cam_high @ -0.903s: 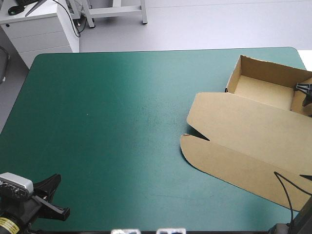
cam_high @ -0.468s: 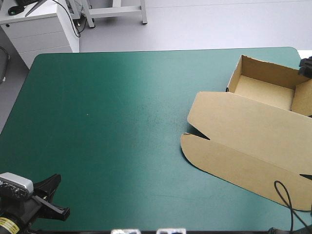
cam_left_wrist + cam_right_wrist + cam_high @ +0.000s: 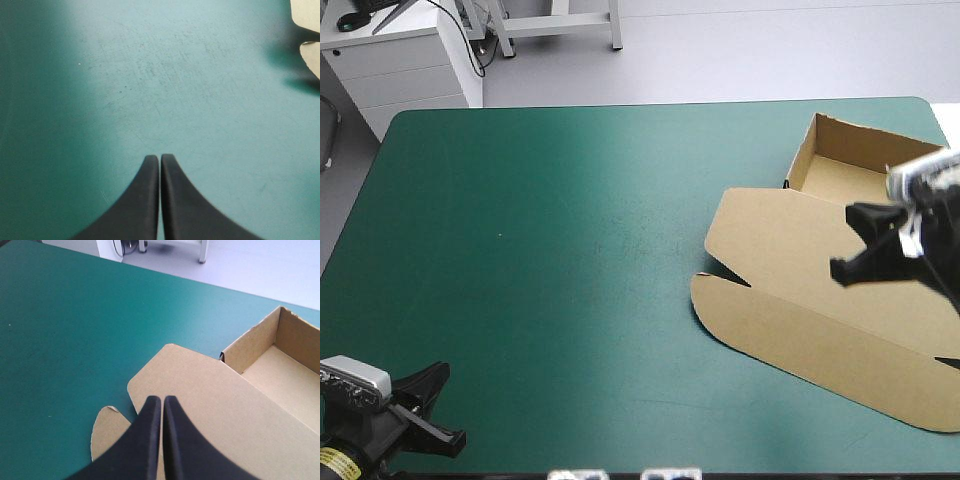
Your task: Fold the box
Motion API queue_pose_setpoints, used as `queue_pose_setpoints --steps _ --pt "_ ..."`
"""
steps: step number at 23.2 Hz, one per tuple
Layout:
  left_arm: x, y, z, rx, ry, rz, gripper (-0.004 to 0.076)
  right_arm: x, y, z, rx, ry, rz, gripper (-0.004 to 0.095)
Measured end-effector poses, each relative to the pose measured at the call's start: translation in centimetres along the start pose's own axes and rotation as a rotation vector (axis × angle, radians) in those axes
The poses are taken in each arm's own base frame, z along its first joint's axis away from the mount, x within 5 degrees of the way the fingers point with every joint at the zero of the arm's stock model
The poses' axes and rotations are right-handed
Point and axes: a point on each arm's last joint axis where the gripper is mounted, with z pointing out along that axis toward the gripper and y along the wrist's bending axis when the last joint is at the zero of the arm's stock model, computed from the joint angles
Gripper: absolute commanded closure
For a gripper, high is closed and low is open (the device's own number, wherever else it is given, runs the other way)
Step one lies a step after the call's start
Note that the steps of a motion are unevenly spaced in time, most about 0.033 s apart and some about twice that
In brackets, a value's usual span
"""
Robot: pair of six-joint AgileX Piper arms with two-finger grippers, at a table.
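Teal-green cover lies over the one worktop (image 3: 550, 250), and two arms stand at it, one at each side.

At the near left corner, the left fingers (image 3: 155, 166) are pressed together into a single pointed arch with nothing between them. Ahead of them is bare cover marked with faint scratches. Two pale corners of board show well ahead and off to one side.

One box (image 3: 790, 300) of brown board lies on the right half of the worktop and reaches its right edge. It is a single sheet showing three parts:
- **Tray:** one open tray (image 3: 805, 158) stands near the far right corner with its walls raised. Inside it only its own flat board floor shows.
- **Lid:** one lid (image 3: 780, 245) lies flat on the cover, running from the tray's near wall toward the near side. Its left corner is rounded.
- **Flap:** one long flap (image 3: 770, 330) lies flat along the lid's near edge, also rounded at its left end. A small dark notch marks where the two meet.

The right fingers (image 3: 155, 407) are over the lid, just beside the tray's near wall. They too are closed tip to tip in one arch and hold nothing. They point toward the lid's rounded left corner. The tips are well clear of the board.
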Motion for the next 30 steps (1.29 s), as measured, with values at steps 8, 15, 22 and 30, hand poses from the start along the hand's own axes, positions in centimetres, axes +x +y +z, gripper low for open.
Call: queue_pose_setpoints --steps 8,15,22,30 --pt "-0.5 0.0 -0.3 0.001 -0.087 0.085 0.0731 11.1 3.6 -5.8 0.160 -0.236 -0.078 0.0918" --pt "-0.1 0.0 -2.0 0.000 -0.210 0.106 0.0731 18.3 4.5 -6.5 0.244 -0.297 -0.015 0.0918" --pt "2.7 0.1 0.1 0.000 -0.147 0.115 0.0731 20.1 3.9 -4.2 0.237 -0.204 0.018 0.0926" --pt "3.3 0.1 0.4 0.002 -0.176 0.105 0.0731 21.4 3.4 -2.5 0.239 -0.159 0.029 0.0927"
